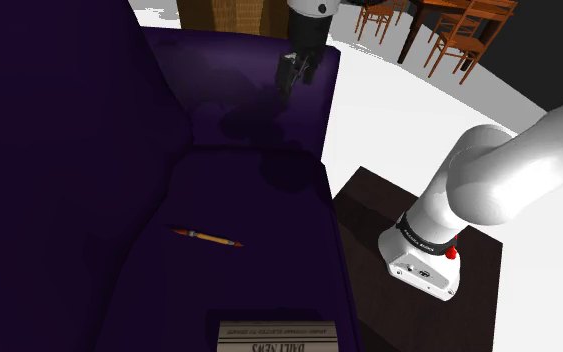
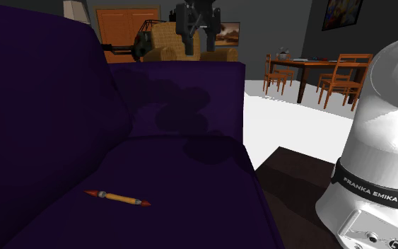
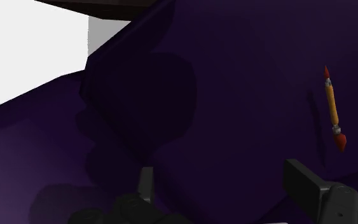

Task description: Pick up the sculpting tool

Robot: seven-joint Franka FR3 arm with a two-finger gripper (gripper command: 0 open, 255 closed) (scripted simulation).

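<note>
Orange-shafted, red-tipped sculpting tool [image 1: 209, 238] lying flat on purple sofa seat [image 1: 269, 210], well apart from gripper [image 1: 297, 70], out past one finger's side. Fingers [image 3: 301, 179] spread, clasping nothing. Approach stage, seemingly. Next: carry over above shaft, align to straddle it crosswise, lower.

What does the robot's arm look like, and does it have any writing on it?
A fat, rounded white arm. A black band on it says FRANKA EMIKA in white letters, with a small red knob beside it. Its gripper is all black, with two blocky fingers.
</note>
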